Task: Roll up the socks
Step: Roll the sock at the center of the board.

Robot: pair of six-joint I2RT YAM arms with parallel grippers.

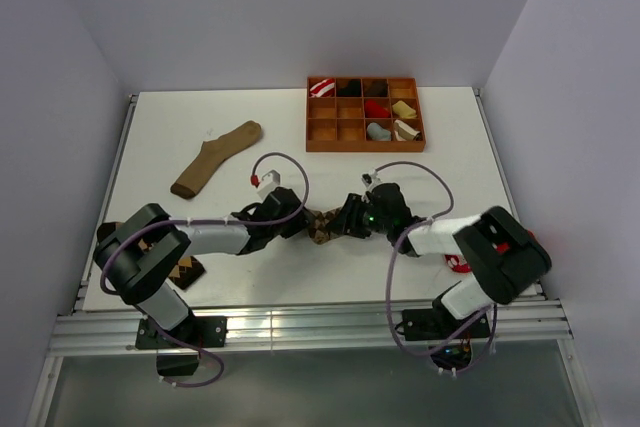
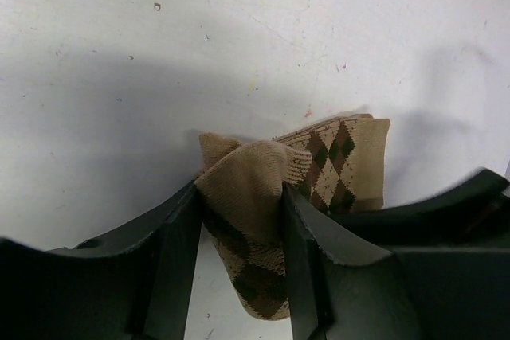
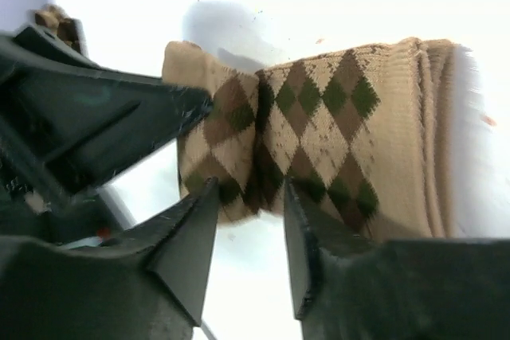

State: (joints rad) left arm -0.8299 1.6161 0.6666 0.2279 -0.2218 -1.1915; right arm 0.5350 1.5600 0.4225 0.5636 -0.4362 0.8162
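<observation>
The lighter argyle sock [image 1: 322, 225] lies partly folded on the table between my two grippers. My left gripper [image 1: 298, 223] is shut on its plain tan end; in the left wrist view the fabric [image 2: 243, 189] fills the gap between the fingers [image 2: 179, 252]. My right gripper [image 1: 346, 218] is open over the diamond-patterned part [image 3: 343, 129]. The darker argyle sock [image 1: 188, 270] lies under my left arm. A small grey bundle [image 1: 378, 131] sits in a tray compartment.
An orange compartment tray [image 1: 365, 145] with several rolled socks stands at the back right. A long plain tan sock [image 1: 215, 159] lies at the back left. A red and white item [image 1: 458, 265] lies beside my right arm.
</observation>
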